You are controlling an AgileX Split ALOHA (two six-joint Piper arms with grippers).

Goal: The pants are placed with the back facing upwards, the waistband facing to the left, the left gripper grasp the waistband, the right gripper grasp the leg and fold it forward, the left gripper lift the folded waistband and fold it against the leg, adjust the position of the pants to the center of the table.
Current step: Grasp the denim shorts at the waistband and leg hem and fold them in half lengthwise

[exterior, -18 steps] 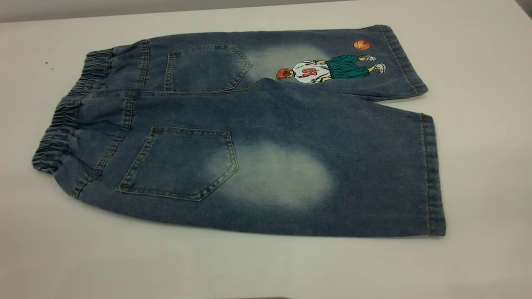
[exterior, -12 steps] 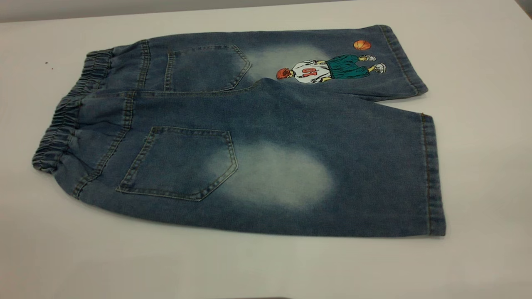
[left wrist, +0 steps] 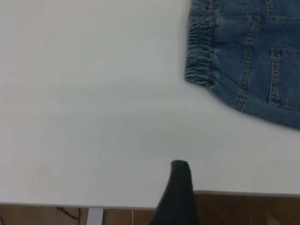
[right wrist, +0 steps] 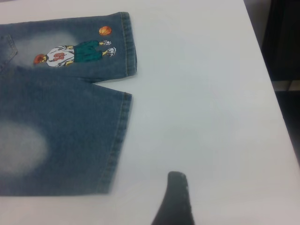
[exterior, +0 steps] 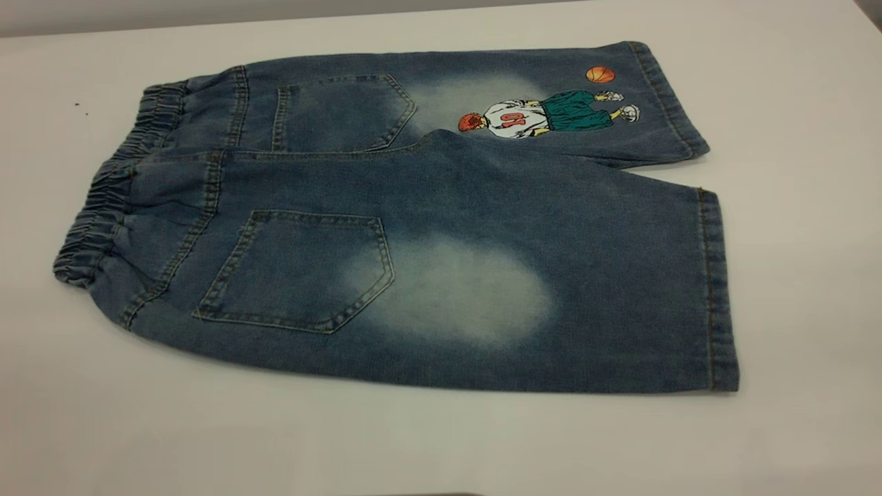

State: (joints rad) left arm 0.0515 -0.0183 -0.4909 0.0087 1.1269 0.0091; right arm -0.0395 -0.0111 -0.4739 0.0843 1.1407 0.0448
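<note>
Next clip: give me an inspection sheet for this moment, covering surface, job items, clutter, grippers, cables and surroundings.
Surface: white table, a few tiny dark specks near the far left.
Job's things: pants lie flat and unfolded, back pockets up; waistband to the left; plain leg nearer the camera, printed leg behind it.
Clutter: nothing seen.
Grippers: left gripper above the table edge, apart from the waistband; right gripper over bare table beside the leg hem. Neither touches the pants.
Cables: thin wires below the table edge in the left wrist view.
Surroundings: brown floor past the table edge; dark area beyond the right side.
</note>
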